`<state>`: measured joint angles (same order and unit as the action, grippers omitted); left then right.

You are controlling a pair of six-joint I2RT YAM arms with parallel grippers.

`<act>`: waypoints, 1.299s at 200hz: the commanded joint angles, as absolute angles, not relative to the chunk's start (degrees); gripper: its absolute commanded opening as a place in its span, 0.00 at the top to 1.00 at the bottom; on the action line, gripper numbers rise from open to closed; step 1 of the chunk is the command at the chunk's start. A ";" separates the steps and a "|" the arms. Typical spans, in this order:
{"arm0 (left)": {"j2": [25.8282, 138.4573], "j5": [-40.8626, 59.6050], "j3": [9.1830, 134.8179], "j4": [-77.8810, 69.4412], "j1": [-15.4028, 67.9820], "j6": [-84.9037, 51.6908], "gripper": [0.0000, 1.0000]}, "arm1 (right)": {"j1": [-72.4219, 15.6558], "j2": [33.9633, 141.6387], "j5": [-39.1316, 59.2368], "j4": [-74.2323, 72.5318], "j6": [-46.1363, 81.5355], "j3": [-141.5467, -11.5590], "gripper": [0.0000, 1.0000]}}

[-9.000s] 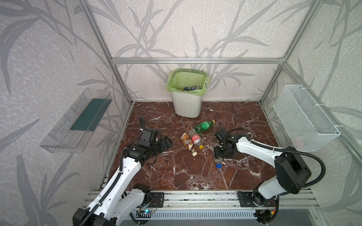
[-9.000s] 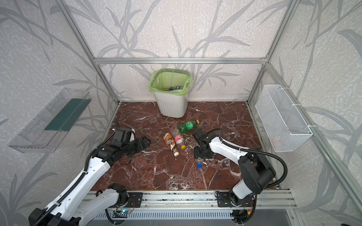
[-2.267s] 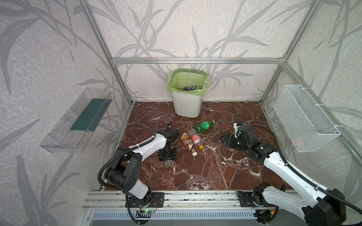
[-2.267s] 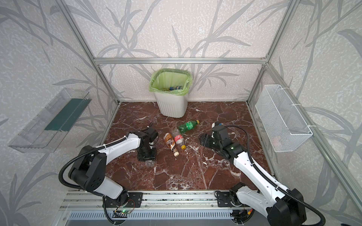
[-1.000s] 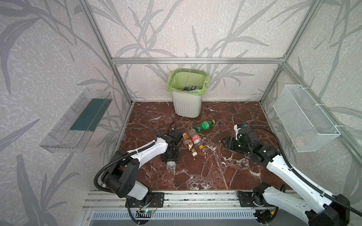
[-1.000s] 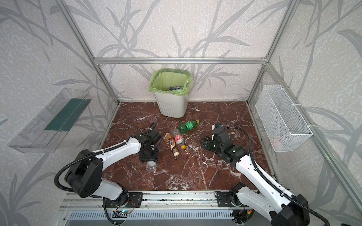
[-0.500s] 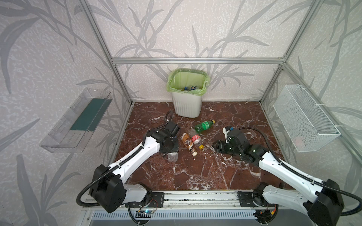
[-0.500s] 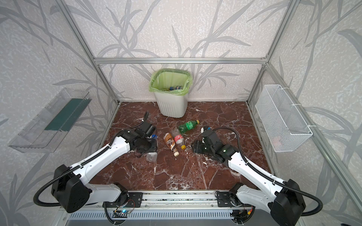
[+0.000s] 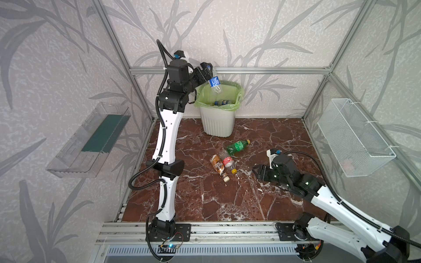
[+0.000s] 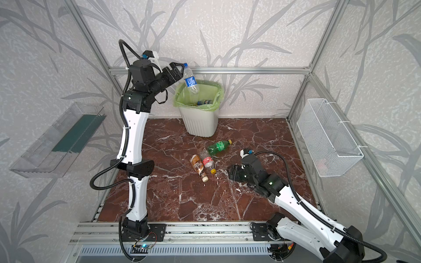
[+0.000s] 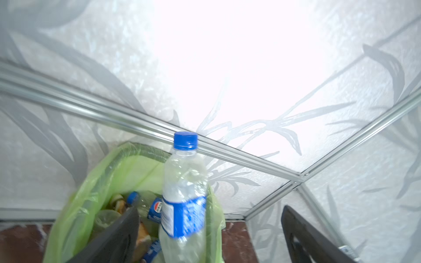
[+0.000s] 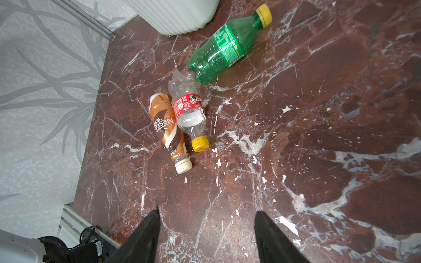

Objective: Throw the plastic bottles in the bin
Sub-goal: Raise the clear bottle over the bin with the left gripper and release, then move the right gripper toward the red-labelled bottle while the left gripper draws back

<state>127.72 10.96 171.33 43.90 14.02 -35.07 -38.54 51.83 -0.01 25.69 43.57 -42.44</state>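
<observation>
Hanging above bin (image 9: 217, 123) rim, clear bottle (image 9: 214, 83), left hand (image 9: 206, 71) spread wide

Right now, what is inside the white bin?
Inside the bin lie several bottles, one with a blue Pepsi label, within the green bag. What lies beneath them is covered.

One bin (image 9: 217, 123); four bottles outside it: one green bottle (image 9: 237, 146), one red-labelled bottle (image 9: 227, 160), one brown bottle (image 9: 217, 163), one blue-labelled bottle (image 9: 214, 82).
</observation>
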 commanded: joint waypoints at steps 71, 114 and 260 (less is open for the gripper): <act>70.59 5.45 92.34 29.92 21.13 -27.48 0.03 | -40.08 55.47 -0.83 25.12 45.24 -41.31 0.33; 55.69 3.93 70.69 36.61 17.85 -30.37 0.04 | -41.95 62.84 -1.18 23.02 45.05 -44.73 0.33; 41.95 7.07 42.06 38.28 16.26 -45.18 0.05 | -42.89 89.30 -1.25 20.20 32.29 -65.36 0.28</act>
<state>43.27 6.59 43.27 38.13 16.69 -42.68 -42.92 86.41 -1.04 20.73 35.83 -62.26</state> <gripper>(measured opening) 0.947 0.720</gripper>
